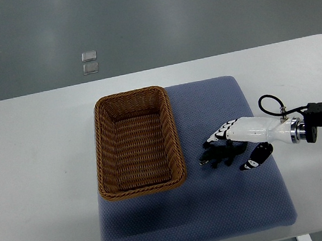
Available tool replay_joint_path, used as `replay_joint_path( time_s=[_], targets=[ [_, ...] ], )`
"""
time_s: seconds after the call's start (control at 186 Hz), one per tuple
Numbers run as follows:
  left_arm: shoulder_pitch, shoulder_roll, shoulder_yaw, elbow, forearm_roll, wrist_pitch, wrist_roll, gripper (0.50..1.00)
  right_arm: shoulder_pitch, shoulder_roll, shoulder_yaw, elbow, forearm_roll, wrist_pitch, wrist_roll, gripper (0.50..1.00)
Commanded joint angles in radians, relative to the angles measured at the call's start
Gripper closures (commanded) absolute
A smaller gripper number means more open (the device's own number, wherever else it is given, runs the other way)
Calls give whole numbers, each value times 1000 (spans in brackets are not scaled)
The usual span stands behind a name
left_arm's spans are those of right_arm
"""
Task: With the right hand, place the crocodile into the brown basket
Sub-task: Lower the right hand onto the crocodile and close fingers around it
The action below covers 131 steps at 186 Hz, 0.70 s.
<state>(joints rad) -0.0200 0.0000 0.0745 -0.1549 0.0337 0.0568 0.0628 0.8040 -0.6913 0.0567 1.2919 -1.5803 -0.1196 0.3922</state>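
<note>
Right hand, fingers spread around crocodile

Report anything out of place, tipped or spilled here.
Nothing stands out. The brown basket sits upright and empty on the blue mat. The crocodile lies on the mat beside it, right by the right hand.

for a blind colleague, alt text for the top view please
The robot's right hand hovers open over a dark toy crocodile on a blue mat, beside an empty brown basket, all on a white table.
</note>
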Motion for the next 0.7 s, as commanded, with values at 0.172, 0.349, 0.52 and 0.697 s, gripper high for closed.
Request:
replay_joint_path(
  time_s=[0.172,0.349,0.52,0.697],
  targets=[
    [0,0,1,0,0,0,0,500,-2,4,0,-40,-26,-17,-24,632],
    [0,0,1,0,0,0,0,500,-3,6,0,-52,-29,-14,-30,681],
    [0,0,-1,0,0,0,0,500,-2,1,0,-54,-27,-14,-29,707],
    [0,0,1,0,0,0,0,500,7,1,2,-54,-26,-11,-29,715]
  ],
)
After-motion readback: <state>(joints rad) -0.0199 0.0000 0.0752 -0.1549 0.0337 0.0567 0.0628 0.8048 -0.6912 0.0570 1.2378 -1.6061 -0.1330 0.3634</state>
